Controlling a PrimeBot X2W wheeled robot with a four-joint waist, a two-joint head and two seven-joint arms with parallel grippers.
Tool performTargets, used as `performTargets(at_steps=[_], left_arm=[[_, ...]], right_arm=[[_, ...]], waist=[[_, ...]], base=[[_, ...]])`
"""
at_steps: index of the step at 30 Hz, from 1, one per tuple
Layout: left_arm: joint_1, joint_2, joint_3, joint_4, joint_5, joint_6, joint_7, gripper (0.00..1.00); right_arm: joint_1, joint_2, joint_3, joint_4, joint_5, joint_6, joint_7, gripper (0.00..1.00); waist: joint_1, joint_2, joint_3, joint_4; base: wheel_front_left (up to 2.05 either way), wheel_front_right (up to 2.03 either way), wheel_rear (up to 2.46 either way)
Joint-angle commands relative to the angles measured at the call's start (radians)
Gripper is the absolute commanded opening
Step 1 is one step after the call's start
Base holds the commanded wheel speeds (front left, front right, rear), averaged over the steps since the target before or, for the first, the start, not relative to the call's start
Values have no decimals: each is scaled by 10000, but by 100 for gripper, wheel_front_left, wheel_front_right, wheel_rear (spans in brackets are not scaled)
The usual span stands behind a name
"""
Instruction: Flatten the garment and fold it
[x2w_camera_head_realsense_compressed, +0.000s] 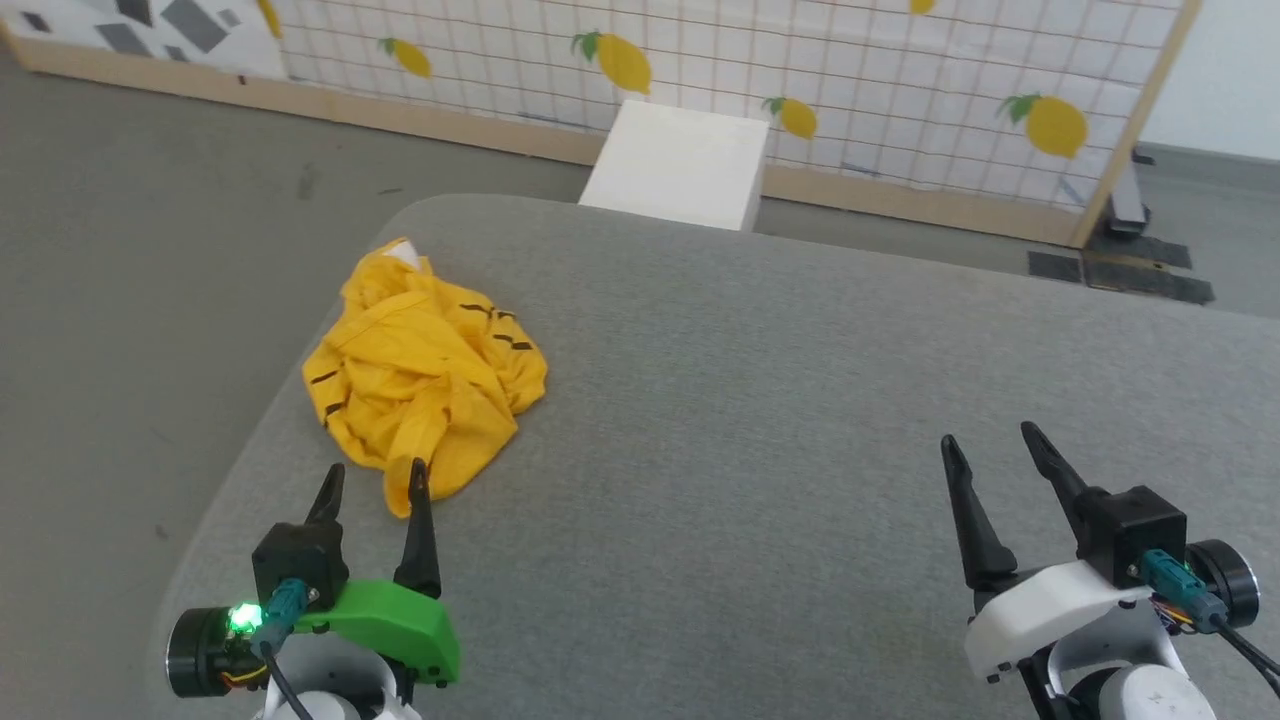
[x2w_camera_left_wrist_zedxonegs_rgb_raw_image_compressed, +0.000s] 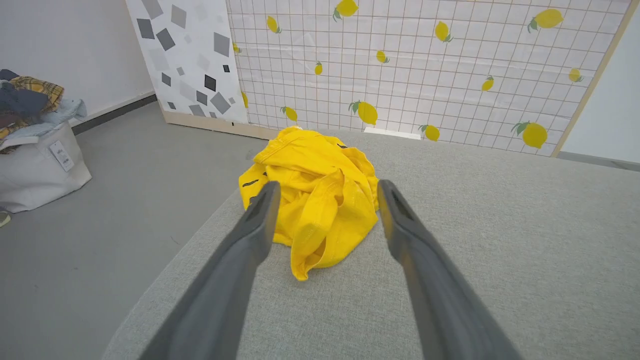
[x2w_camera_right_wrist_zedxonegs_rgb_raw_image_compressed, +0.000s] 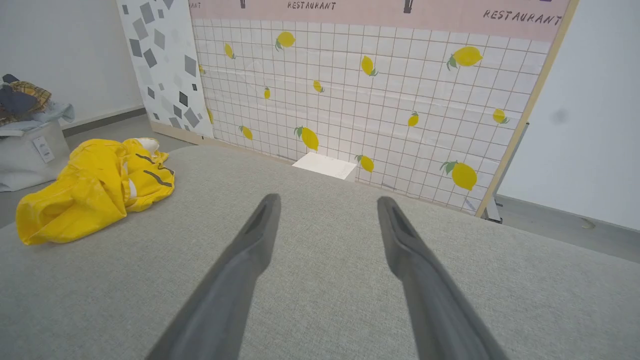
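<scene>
The garment (x2w_camera_head_realsense_compressed: 425, 375) lies crumpled in a heap near the left edge of the grey padded table (x2w_camera_head_realsense_compressed: 780, 400); it is bright yellow cloth with thin dark stripes and a small white patch at its far end. My left gripper (x2w_camera_head_realsense_compressed: 375, 478) stands open just short of the heap's near hem, nothing between its fingers. In the left wrist view the garment (x2w_camera_left_wrist_zedxonegs_rgb_raw_image_compressed: 315, 200) sits straight ahead between the open fingers (x2w_camera_left_wrist_zedxonegs_rgb_raw_image_compressed: 260, 215). My right gripper (x2w_camera_head_realsense_compressed: 988, 440) is open over bare table at the lower right, far from the cloth. The right wrist view has the garment (x2w_camera_right_wrist_zedxonegs_rgb_raw_image_compressed: 95, 185) at the left.
The table's rounded left edge (x2w_camera_head_realsense_compressed: 250, 440) runs close beside the garment, with grey floor beyond. A white box (x2w_camera_head_realsense_compressed: 680, 165) stands behind the table against a lemon-patterned screen (x2w_camera_head_realsense_compressed: 800, 80). A pale bag heaped with clothes (x2w_camera_left_wrist_zedxonegs_rgb_raw_image_compressed: 35, 145) sits on the floor at the left.
</scene>
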Motion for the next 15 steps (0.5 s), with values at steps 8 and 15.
performTargets(at_steps=[8, 15], left_arm=[[-158, 170, -140, 142, -318, 178, -235, 100], [-180, 230, -224, 228, -497, 309, -377, 100]], right_arm=[[-51, -4, 61, 77, 122, 26, -157, 100], [-68, -5, 71, 97, 152, 30, -218, 100]], waist=[[0, 0, -6, 649], [0, 0, 6, 1013]], base=[[0, 0, 0], [0, 0, 0]])
